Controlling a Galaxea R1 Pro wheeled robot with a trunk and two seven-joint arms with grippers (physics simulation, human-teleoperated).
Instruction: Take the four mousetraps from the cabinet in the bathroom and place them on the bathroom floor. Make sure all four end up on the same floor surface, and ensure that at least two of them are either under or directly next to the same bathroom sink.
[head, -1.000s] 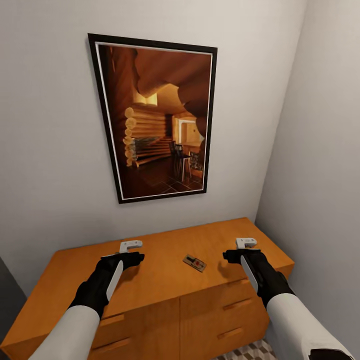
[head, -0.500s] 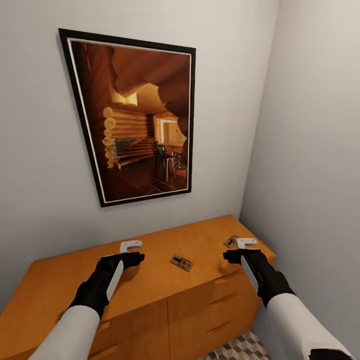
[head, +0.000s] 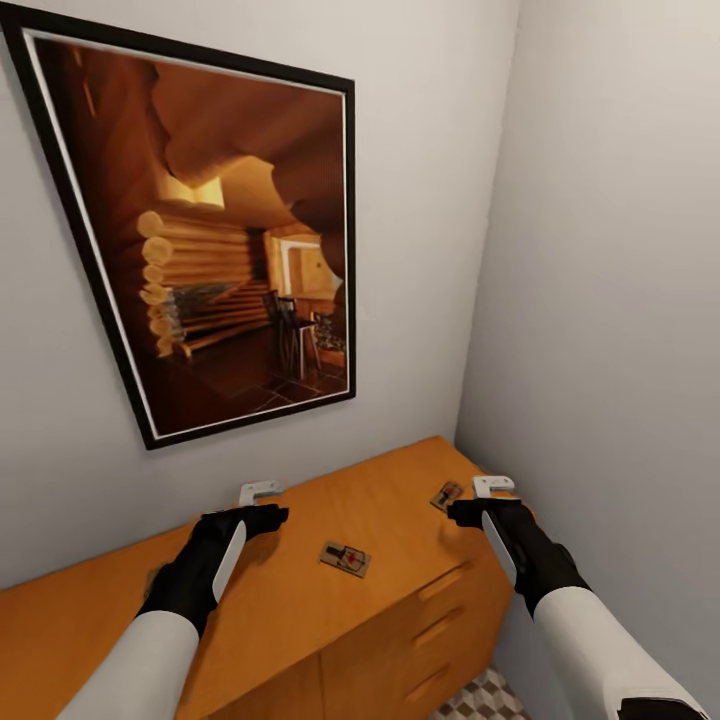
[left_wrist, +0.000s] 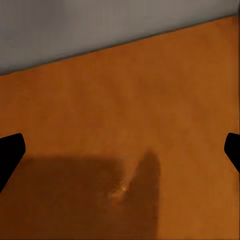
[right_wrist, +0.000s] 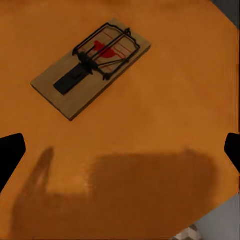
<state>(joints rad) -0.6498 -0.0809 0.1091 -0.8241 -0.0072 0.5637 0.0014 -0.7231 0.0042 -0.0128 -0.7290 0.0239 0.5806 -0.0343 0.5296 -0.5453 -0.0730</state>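
Mousetraps are lying flat on top of the cabinet (head: 300, 600), not inside it: one (head: 345, 558) is sitting between the two arms, and another (head: 447, 494) is resting near the far right corner, just beside the right gripper (head: 492, 488). In the right wrist view that second trap (right_wrist: 92, 66) is showing its spring bar and red mark clearly, with the dark fingertips (right_wrist: 11, 155) standing wide apart at the frame's edges and nothing between them. The left gripper (head: 260, 492) is hovering over bare wood, likewise spread wide and empty. A small dark shape near the left forearm may be a further trap, though it is too hidden to say.

The step in hand looks like lining up for the first pick. The right gripper is needing to shift forward over the corner trap, lower, and close across the board's narrow sides. A patch of patterned floor (head: 490, 695) is showing below the cabinet.
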